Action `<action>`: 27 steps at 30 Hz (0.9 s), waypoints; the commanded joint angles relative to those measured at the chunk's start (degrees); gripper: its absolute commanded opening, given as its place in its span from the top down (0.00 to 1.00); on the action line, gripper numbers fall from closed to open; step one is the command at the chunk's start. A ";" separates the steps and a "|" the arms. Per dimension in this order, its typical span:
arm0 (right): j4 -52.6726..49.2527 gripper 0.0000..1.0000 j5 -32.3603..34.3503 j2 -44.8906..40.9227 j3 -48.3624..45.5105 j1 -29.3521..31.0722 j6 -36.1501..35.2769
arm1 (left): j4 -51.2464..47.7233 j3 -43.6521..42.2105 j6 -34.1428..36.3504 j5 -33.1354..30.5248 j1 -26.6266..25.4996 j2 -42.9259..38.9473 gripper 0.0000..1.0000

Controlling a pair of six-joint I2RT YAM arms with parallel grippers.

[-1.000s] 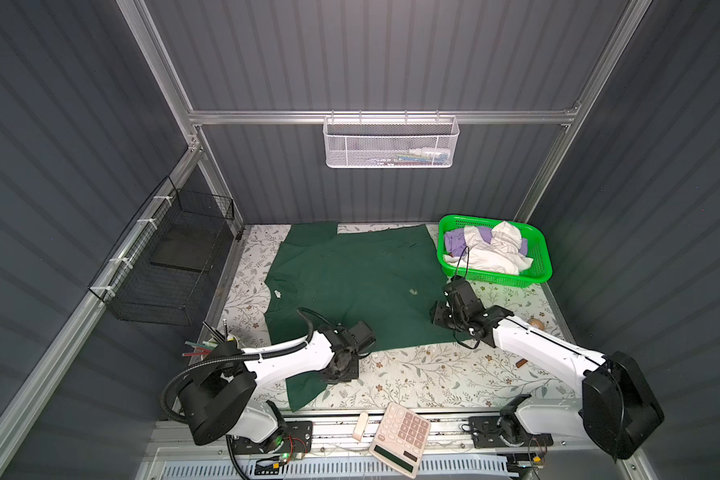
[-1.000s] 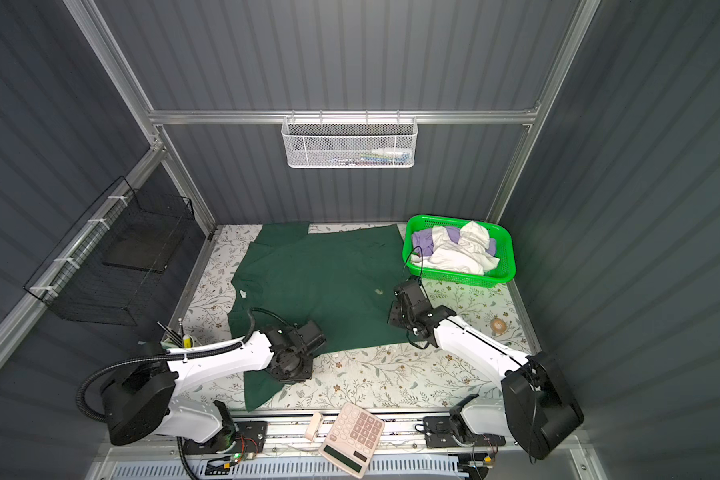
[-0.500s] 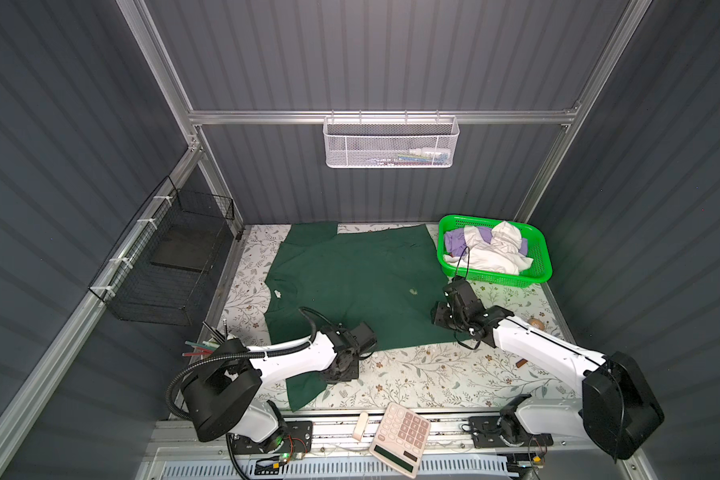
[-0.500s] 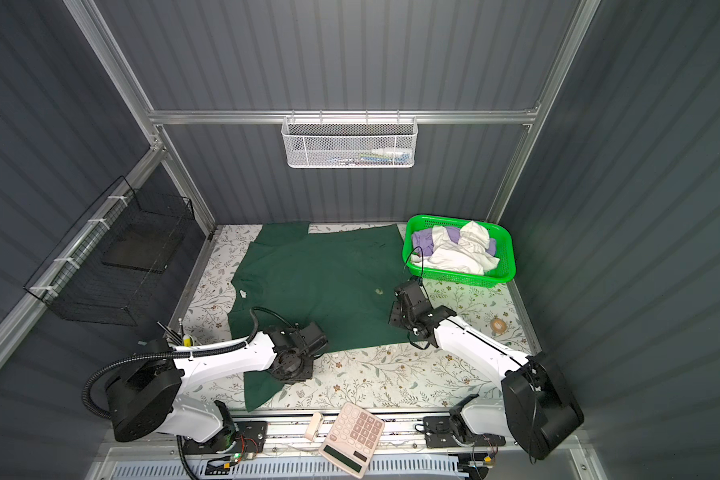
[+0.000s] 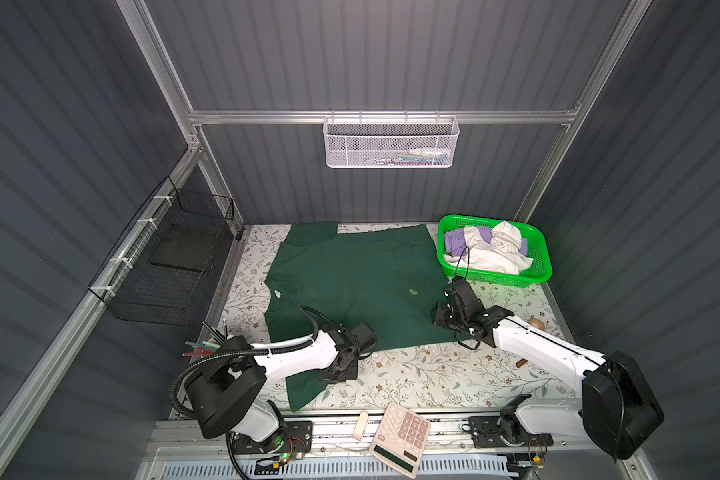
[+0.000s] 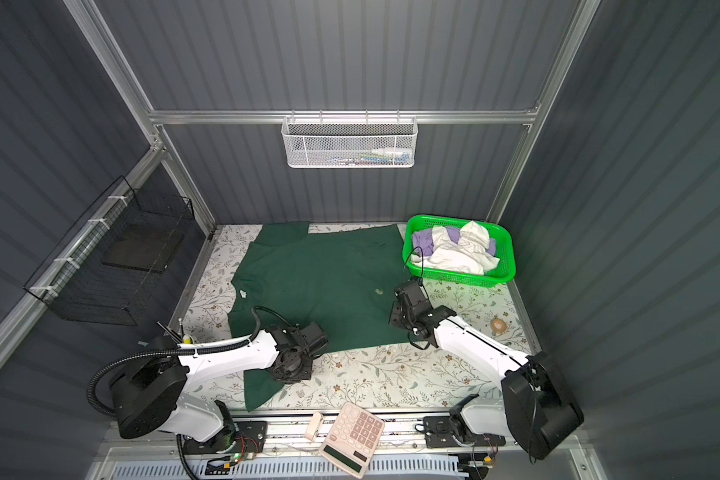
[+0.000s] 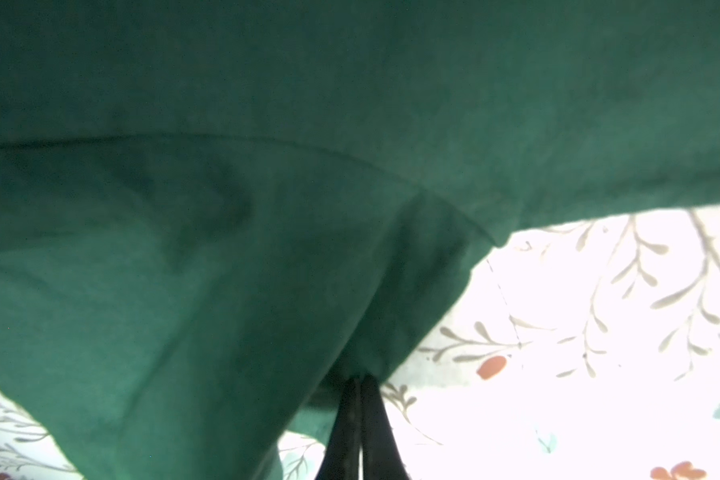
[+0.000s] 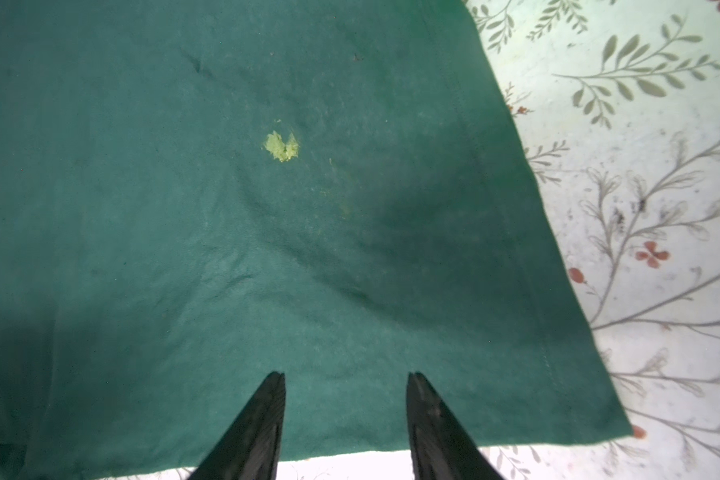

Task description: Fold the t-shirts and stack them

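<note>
At the near left, the left gripper point(image 7: 357, 384) is clenched on a pinch of the dark green t-shirt point(image 5: 350, 274) beside its near sleeve. Slightly farther right, the right gripper point(image 8: 345, 376) hangs with fingers parted over the shirt's right hem, gripping nothing. The shirt lies spread on the floral table point(image 5: 412, 374); at the far right, white and lavender t-shirts point(image 5: 495, 253) sit crumpled in the green basket point(image 5: 495, 279).

Overhead stereo pair, wrist views near tee point(image 8: 184, 249)
</note>
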 commanded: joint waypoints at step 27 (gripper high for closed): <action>0.91 0.59 -5.66 23.02 12.68 -0.46 -2.60 | 11.86 25.74 25.81 -9.72 37.39 15.08 0.58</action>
